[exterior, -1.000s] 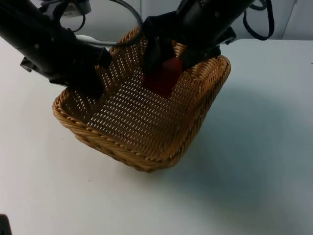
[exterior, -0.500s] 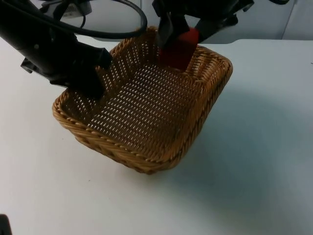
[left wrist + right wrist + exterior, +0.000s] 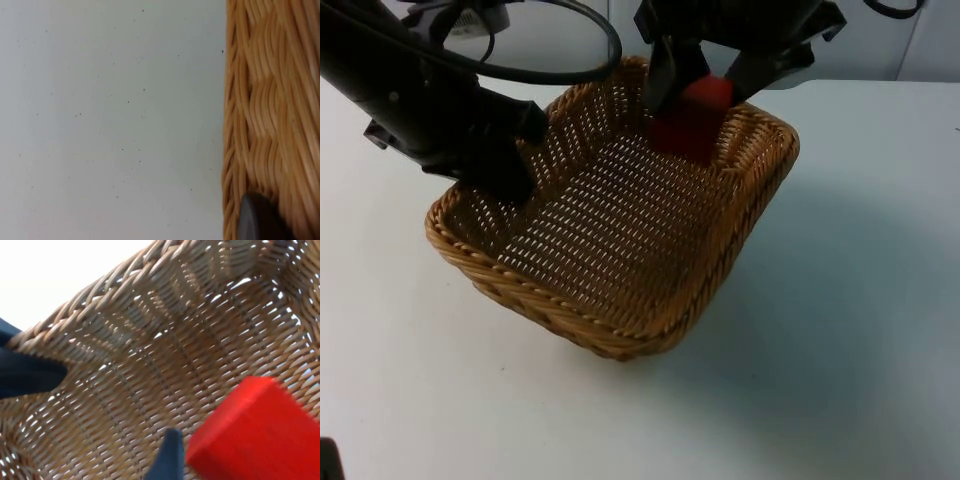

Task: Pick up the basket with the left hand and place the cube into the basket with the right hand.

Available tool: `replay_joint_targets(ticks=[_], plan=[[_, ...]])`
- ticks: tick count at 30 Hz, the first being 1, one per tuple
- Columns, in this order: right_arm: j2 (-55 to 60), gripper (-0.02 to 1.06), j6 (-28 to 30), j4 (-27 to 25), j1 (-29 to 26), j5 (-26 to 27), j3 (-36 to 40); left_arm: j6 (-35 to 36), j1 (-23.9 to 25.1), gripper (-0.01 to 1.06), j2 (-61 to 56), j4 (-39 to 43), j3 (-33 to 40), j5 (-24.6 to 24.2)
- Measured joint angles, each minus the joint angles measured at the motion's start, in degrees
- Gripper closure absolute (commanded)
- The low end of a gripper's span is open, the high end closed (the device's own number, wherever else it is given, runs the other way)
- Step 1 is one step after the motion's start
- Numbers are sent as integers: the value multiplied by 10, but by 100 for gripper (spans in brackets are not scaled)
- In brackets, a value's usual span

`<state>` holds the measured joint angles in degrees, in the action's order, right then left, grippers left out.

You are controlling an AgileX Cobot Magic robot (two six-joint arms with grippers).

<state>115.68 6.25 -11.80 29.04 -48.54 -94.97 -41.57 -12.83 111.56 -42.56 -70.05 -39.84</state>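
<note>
The woven wicker basket [image 3: 620, 300] hangs tilted above the white table. My left gripper [image 3: 513, 168] is shut on its left rim. The left wrist view has the rim's weave [image 3: 265, 100] running beside one black fingertip [image 3: 257, 220]. The red cube [image 3: 688, 122] is over the basket's far corner, just inside the rim, with my right gripper [image 3: 698, 92] shut on it. In the right wrist view the cube [image 3: 260, 435] hangs above the basket's floor [image 3: 150, 365], next to a dark fingertip [image 3: 172, 455].
White table top [image 3: 850, 330] lies all around and under the basket. The grey partition wall [image 3: 880, 50] stands behind the arms. The left arm's dark body [image 3: 25, 372] reaches in over the basket's side.
My right gripper moved back with the cube from over the basket's middle to its far corner, then shifted slightly right. The basket and the left arm barely moved.
</note>
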Motion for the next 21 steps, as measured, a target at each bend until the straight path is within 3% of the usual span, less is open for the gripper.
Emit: replay_joint_targets(ticks=[5, 13, 16, 17, 19, 20, 21], plan=[[0, 21, -3, -1, 0, -9, 0, -2, 0, 105, 0, 4, 1, 0], [-1, 29, -22, 15, 0, -9, -7, -2, 0, 105, 0, 3, 1, -5], [-6, 47, -29, 43, 0, -14, -25, -2, 0, 105, 0, 3, 1, -5], [-16, 47, -44, 86, 0, -27, -45, -2, 0, 105, 0, 3, 1, -6], [-34, 61, -62, 154, 0, -48, -74, -2, 0, 105, 0, 3, 1, -6], [-34, 71, -62, 154, 0, -48, -74, -2, 0, 105, 0, 3, 1, -6], [-47, 71, -75, 195, 0, -62, -89, -2, 0, 105, 0, 3, 1, -6]])
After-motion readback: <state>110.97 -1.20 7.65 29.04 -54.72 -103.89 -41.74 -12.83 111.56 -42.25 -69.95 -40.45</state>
